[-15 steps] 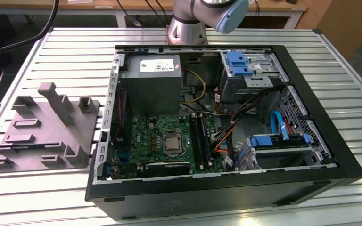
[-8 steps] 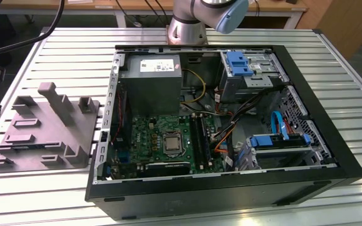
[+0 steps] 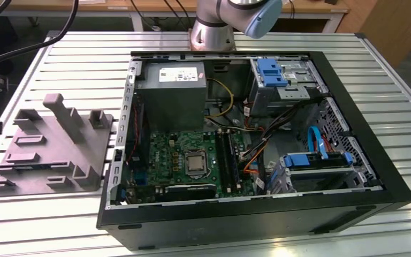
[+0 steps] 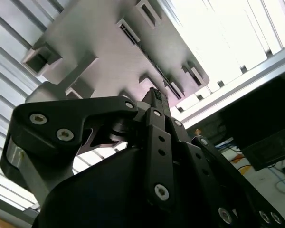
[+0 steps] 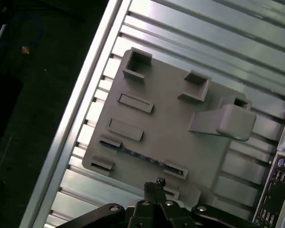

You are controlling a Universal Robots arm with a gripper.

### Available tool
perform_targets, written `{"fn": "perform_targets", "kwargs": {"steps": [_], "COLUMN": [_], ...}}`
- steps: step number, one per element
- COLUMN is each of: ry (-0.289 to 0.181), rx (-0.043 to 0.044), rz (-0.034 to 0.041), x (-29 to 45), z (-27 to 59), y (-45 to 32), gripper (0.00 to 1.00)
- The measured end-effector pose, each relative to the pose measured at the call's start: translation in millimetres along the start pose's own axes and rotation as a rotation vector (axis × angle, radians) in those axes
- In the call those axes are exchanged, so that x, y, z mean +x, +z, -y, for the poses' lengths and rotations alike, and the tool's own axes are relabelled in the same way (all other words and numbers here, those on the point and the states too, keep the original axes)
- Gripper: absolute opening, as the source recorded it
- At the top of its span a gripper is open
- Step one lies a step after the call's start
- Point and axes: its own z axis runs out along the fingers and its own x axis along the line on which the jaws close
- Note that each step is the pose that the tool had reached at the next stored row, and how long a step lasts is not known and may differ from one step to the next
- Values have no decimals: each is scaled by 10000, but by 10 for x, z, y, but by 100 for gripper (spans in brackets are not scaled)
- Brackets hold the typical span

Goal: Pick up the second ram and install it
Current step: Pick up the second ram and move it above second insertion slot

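End effector (image 5: pixel 155 184) clenched, gripping nothing, hovering over grey tray (image 5: pixel 171 123) on counter (image 5: pixel 204 28). Ram (image 5: pixel 140 156) sits in the tray's long slot, near the fingertips, not touching.

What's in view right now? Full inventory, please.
second ram: 1, dark, edge-up in a fixture tray slot, near the hand's fingertips
fixture tray: 1, grey, on the table, at the exterior view's left of the computer case
computer case: 1, black, open, on the table
motherboard: 1, green, inside the case
power supply: 1, grey, inside the case
drive caddies: 2, blue, inside the case
table: 1, silver, slatted
arm: 1, grey and blue, behind the case
hand: 1, black, shut, empty, over the tray
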Motion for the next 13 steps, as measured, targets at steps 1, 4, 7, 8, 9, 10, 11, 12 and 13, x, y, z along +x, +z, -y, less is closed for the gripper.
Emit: {"fn": "perform_targets", "kwargs": {"steps": [1,4,7,8,9,10,11,12,13], "ry": [-187,-737,-1274,-1460,-1634,-1804,-1968,-2140,-2302], "rx": [-5,-17,-30,-34,-38,-42,-46,-50,-53], "rz": [-8,-32,-55,-64,-72,-78,-85,-93,-101], "x": [0,1,1,2,2,2,2,2,2], "z": [0,1,2,3,3,3,4,4,4], "y": [8,30,52,59,67,74,82,89,96], "gripper": [10,10,10,10,10,10,10,10,10]}}
